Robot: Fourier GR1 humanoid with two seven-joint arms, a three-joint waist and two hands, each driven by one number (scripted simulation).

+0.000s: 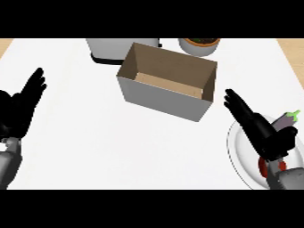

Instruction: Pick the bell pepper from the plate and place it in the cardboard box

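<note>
At lower right of the frame you have the right hand (264, 133) lying over the white plate (236, 149), fingers straight and together, pointing toward the upper left. Nothing is held in it. Under the wrist, at the plate's lower part, a red patch (262, 168) shows on either side of the forearm; this looks like the bell pepper, mostly hidden, so you cannot tell its shape or how it lies. An eggplant (286, 120), purple with a green stem, sits at the plate's upper right edge, just beside the hand.

Upper centre: the cardboard box (169, 81) stands open on the white counter (115, 142), turned at an angle, its inside in view. It is well apart from the plate.

Behind the box, at the top edge, you see a grey container (108, 50) to the left and a round pot (199, 45) to the right, both partly cut off.

Left side of the frame: the left hand (16, 109) rests open, fingers up and relaxed, holding nothing.
</note>
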